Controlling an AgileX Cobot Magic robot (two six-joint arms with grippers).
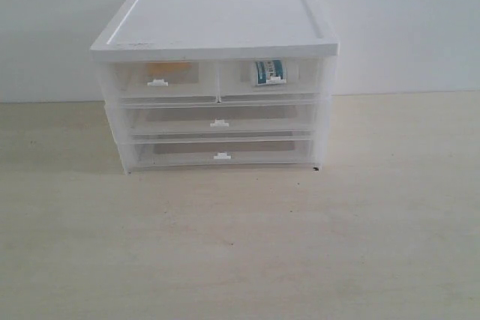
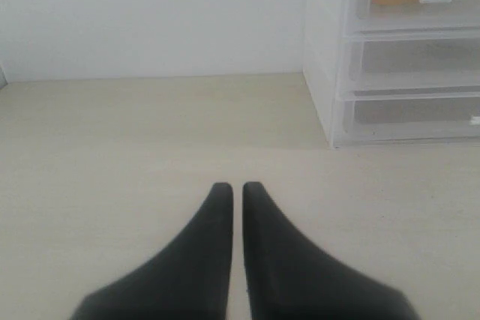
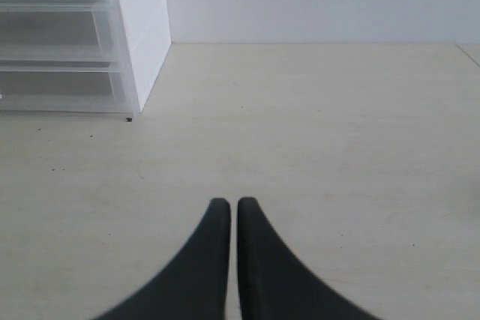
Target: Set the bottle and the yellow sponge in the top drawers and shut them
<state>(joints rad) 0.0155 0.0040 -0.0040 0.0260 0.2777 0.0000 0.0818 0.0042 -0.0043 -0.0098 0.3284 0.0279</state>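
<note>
Left tool [image 2: 236,187], matte black, curved, tapering to rounded tips, right tool [image 3: 233,204] identical

We're seeing the white cabinet [image 1: 217,28] on the far side of the table [image 1: 240,245] with both top drawers [image 1: 180,86] pushed in, yellow sponge [image 1: 166,67] inside the left one, bottle [image 1: 268,72] inside the right.

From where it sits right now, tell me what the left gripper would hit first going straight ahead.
Probably nothing close: ahead of the left gripper lies bare table, then the white wall. The cabinet stands off to the side of that line, though depth is hard to judge.
</note>
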